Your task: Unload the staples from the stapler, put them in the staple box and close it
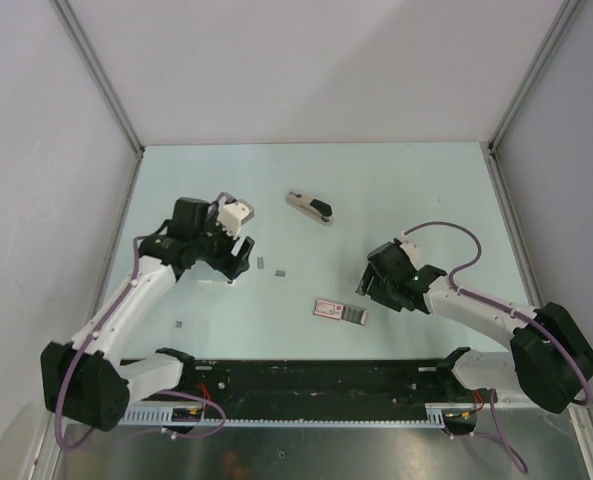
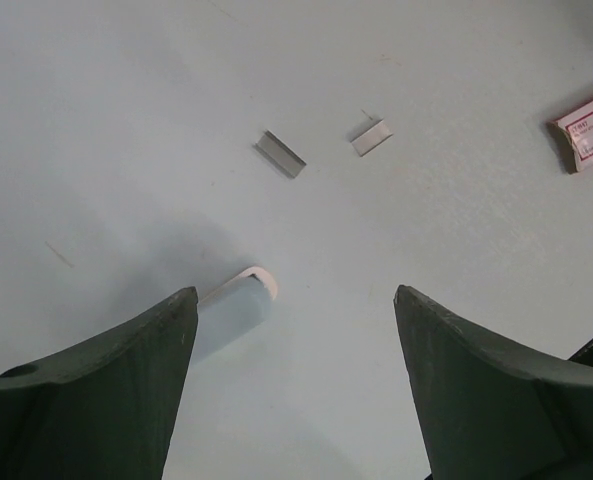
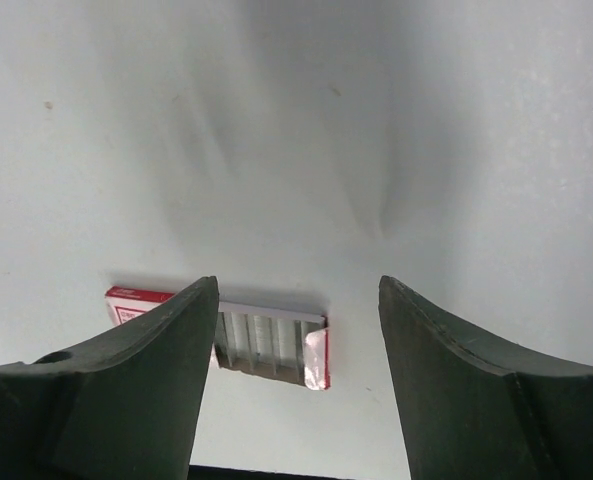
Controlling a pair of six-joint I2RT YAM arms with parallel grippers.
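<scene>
- The stapler (image 1: 309,207) lies by itself in the upper middle of the overhead view, flat on the worktop (image 1: 396,190). It is well apart from both arms, and neither hand touches it.
- Two short grey strips of staples (image 2: 280,154) lie loose on the worktop just ahead of the left hand (image 2: 296,296). In its wrist view they sit side by side in the upper middle, close together but not touching.
- The left hand hovers well above the worktop with its fingers spread wide and nothing between them. A pale blue block (image 2: 238,305) pokes out beside its left finger at lower centre. I can't tell whether the finger touches it.
- The right hand (image 3: 298,286) is also spread apart and carries nothing. It hangs beside the pink-and-white box (image 3: 271,340) at the lower middle of its view, and the open end of the box shows rows of staples.
- A further tiny speck lies at the lower left of the overhead view. It is too small for me to say whether it is a staple.
- My reading is that the unloading looks largely done, since staples are out on the worktop and the stapler is set aside.
- From here I can't see whether any staples remain inside the stapler, so a check of its magazine may be what is left.
</scene>
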